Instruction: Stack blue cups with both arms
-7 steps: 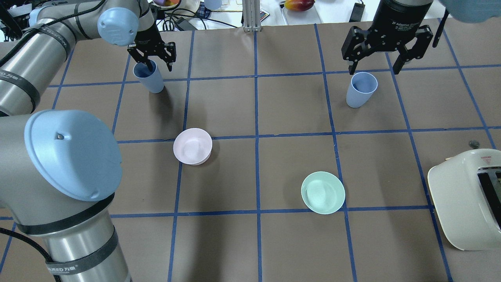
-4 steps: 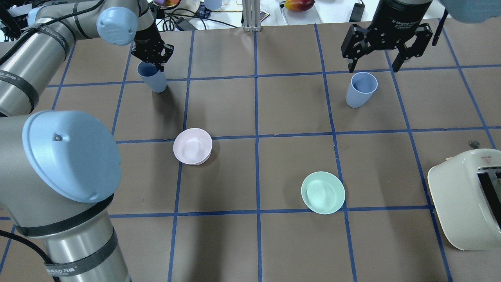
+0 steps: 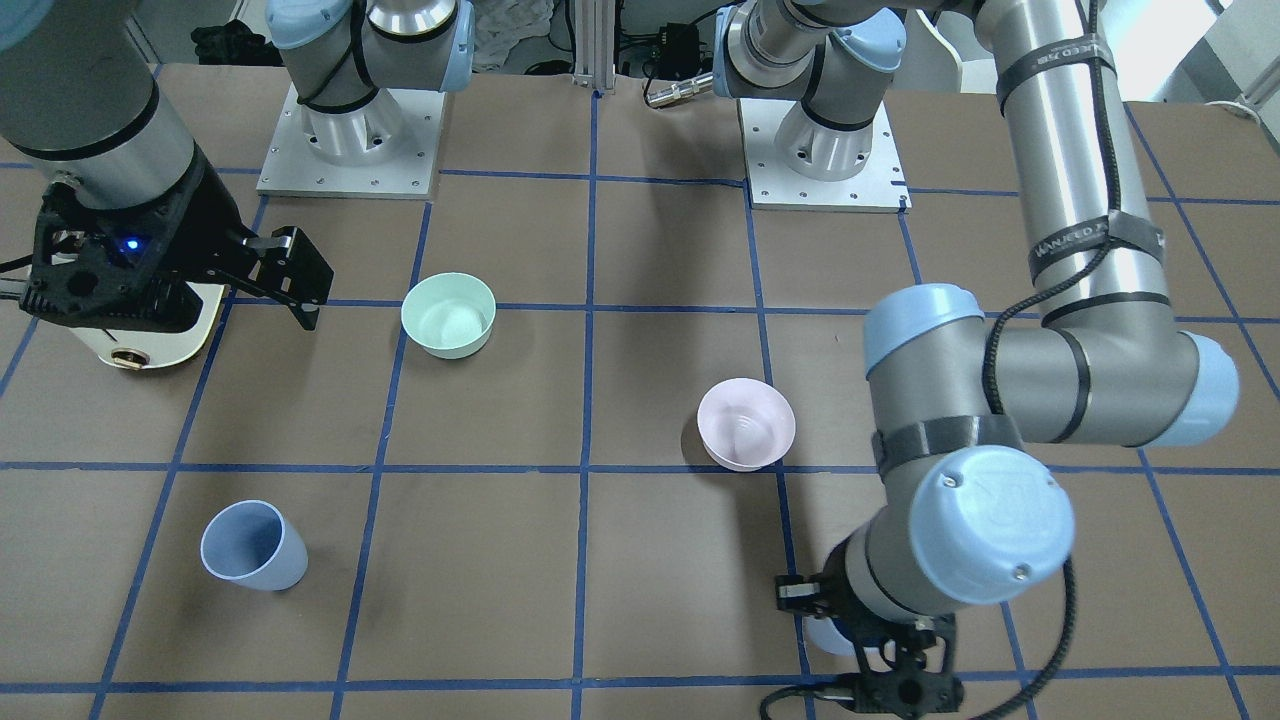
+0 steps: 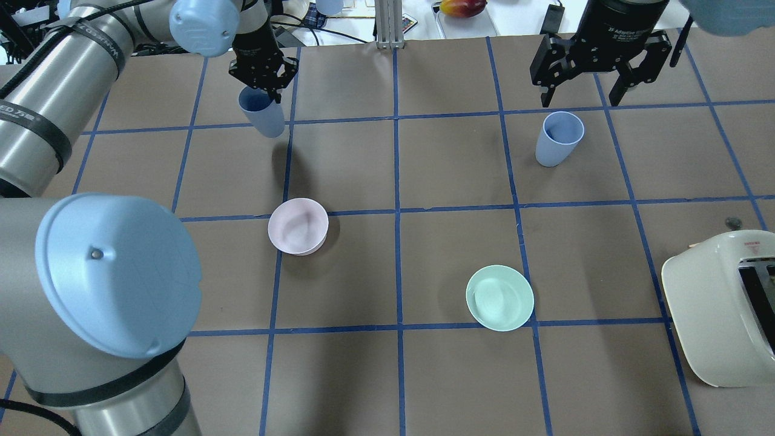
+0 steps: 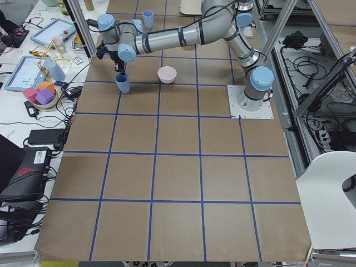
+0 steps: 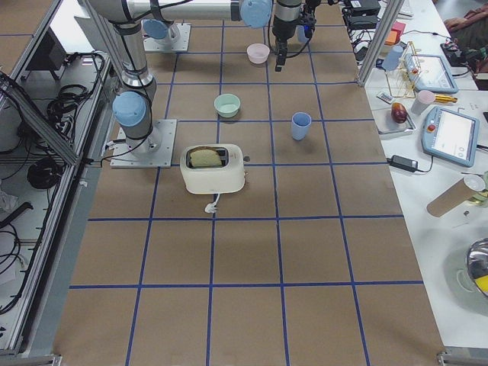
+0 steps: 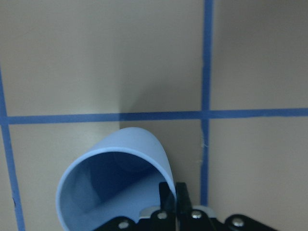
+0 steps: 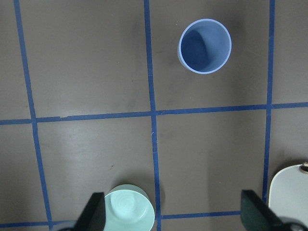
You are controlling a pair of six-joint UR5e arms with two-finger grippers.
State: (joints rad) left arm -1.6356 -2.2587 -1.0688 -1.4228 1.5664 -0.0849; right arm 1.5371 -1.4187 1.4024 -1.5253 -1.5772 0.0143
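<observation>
The left hand [image 4: 265, 89] is pinched narrow on the rim of one blue cup [image 4: 264, 116], one finger inside the mouth and one outside, and the cup hangs tilted over the far left of the surface [image 4: 448, 163]. The right hand [image 4: 580, 97] hovers with its fingers spread wide and empty, high up on the robot's side of the second blue cup [image 4: 558, 140], which stands upright on the far right, well apart from the first. A pink bowl [image 4: 298, 226] and a mint green bowl [image 4: 499, 298] sit nearer the robot.
</observation>
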